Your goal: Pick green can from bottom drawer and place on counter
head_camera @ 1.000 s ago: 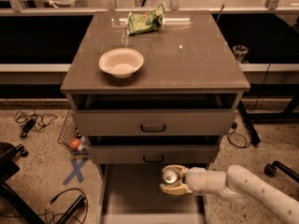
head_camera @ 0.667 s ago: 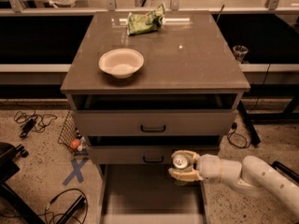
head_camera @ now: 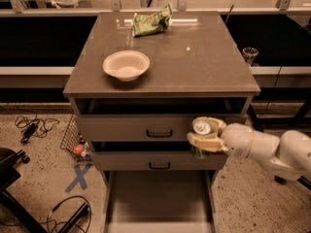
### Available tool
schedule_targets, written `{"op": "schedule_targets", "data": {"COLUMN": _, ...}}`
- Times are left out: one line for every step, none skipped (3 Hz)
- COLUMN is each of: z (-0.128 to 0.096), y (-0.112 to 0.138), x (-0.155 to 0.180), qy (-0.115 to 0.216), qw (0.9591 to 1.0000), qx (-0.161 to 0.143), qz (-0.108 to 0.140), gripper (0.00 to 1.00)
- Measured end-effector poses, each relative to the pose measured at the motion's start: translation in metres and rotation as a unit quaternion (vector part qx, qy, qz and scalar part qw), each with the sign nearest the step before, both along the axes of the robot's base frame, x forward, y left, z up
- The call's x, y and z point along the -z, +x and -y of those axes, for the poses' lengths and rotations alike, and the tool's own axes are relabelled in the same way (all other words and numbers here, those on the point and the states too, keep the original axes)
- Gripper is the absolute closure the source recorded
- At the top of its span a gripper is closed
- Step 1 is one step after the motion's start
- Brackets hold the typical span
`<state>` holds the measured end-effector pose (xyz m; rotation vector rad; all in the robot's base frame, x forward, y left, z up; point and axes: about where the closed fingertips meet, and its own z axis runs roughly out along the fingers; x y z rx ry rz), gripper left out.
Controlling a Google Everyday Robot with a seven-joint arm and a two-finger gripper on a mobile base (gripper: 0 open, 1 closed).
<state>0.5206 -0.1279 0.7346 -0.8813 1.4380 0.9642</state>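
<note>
Since a second ago the gripper has risen out of the open bottom drawer and moved right. It now hangs before the two upper drawer fronts, fingers pinching the green can, silver top up. On the counter sit a white bowl and, further back, a snack bag. A blue tape cross marks the speckled floor at left.

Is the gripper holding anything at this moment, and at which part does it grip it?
Yes. The gripper holds the green can by its side wall, just under the silver top, in front of the two shallow drawers.
</note>
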Motion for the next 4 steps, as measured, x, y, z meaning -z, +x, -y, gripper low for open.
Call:
{"op": "schedule_targets", "data": {"z": 0.008, "y": 0.000, "x": -0.070, "qy": -0.045, "qw": 0.9987, "qx": 0.020, "qz": 0.009, "gripper": 1.00}}
{"op": "schedule_targets", "data": {"z": 0.013, "y": -0.011, "x": -0.089, "qy": -0.087, "qw": 0.9957, "qx": 0.022, "qz": 0.022, "gripper": 1.00}}
{"op": "schedule_targets", "data": {"z": 0.012, "y": -0.011, "x": -0.093, "qy": -0.091, "qw": 0.9953, "qx": 0.022, "qz": 0.025, "gripper": 1.00}}
{"op": "schedule_targets", "data": {"z": 0.015, "y": 0.012, "x": -0.128, "qy": -0.040, "qw": 0.9970, "qx": 0.053, "qz": 0.040, "gripper": 1.00}}
